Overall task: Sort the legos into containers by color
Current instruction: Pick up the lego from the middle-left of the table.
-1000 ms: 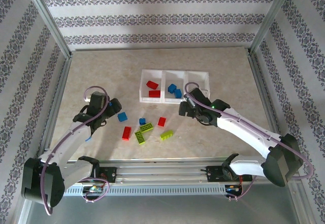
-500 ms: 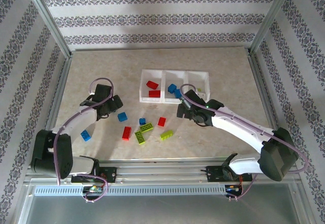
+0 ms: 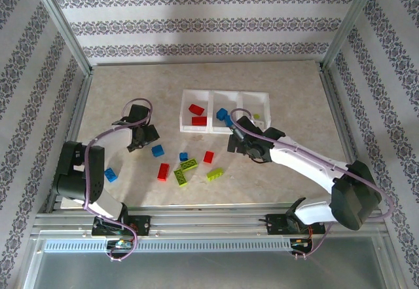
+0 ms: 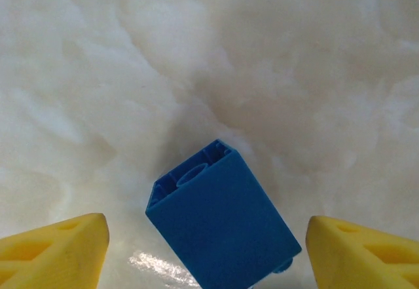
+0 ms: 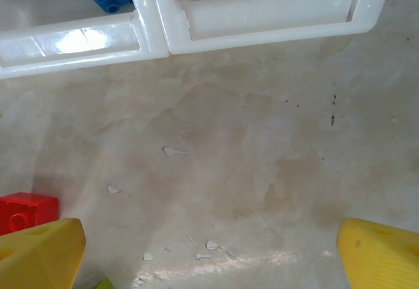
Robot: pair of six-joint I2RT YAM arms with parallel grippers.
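Observation:
Between the yellow fingers of my left gripper (image 4: 208, 253) a blue lego (image 4: 219, 227) lies on its side on the table, with a gap on each side, so the jaws are open. From above, that gripper (image 3: 144, 141) sits just left of the blue lego (image 3: 157, 150). My right gripper (image 5: 209, 256) hangs open over bare table in front of the containers (image 5: 262, 20). The tray (image 3: 209, 92) holds red legos (image 3: 196, 113) on the left, two blue ones (image 3: 222, 114) in the middle and a green one (image 3: 256, 115) on the right.
Loose bricks lie between the arms: blue (image 3: 184, 156), red (image 3: 208, 156), red (image 3: 163, 171), and green (image 3: 190, 165), (image 3: 180, 177), (image 3: 215, 173). Another blue brick (image 3: 111, 174) lies by the left arm. A red brick (image 5: 26, 211) sits by the right gripper's left finger. Metal rails frame the table.
The left arm has moved its elbow away from the left rail while its gripper shifted right and came down around the blue lego, jaws narrowing. The right gripper edged slightly left.

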